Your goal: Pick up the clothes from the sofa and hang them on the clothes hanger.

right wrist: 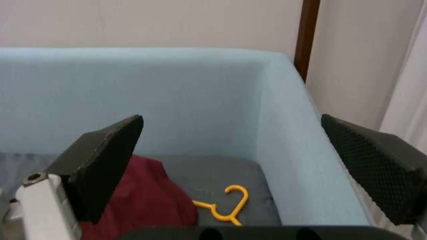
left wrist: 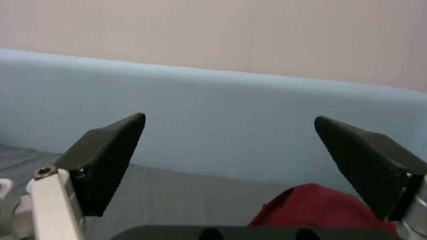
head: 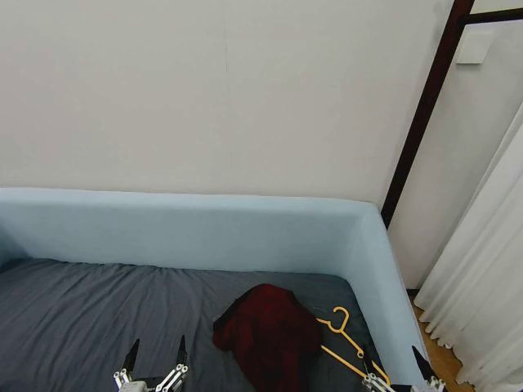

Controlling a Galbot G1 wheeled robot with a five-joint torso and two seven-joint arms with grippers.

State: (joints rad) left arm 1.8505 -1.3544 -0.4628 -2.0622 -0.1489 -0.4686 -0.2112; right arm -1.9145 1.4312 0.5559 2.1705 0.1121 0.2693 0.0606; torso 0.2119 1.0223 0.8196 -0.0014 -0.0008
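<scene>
A crumpled dark red garment [head: 270,333] lies on the grey seat of the sofa [head: 98,314], toward its right end. A yellow hanger [head: 347,336] lies flat just right of it, touching its edge. My left gripper [head: 155,359] hovers open at the bottom of the head view, left of the garment. My right gripper [head: 395,362] is open at the bottom right, near the hanger's lower end. The left wrist view shows the garment [left wrist: 313,207] beyond the open left gripper [left wrist: 250,165]. In the right wrist view the garment [right wrist: 143,197] and hanger [right wrist: 225,202] lie beyond the open right gripper [right wrist: 243,165].
The sofa's pale blue backrest [head: 188,233] and right armrest [head: 380,286] wall in the seat. Behind is a plain wall; a dark wooden post [head: 421,114] and white curtain [head: 486,286] stand to the right, over wooden floor.
</scene>
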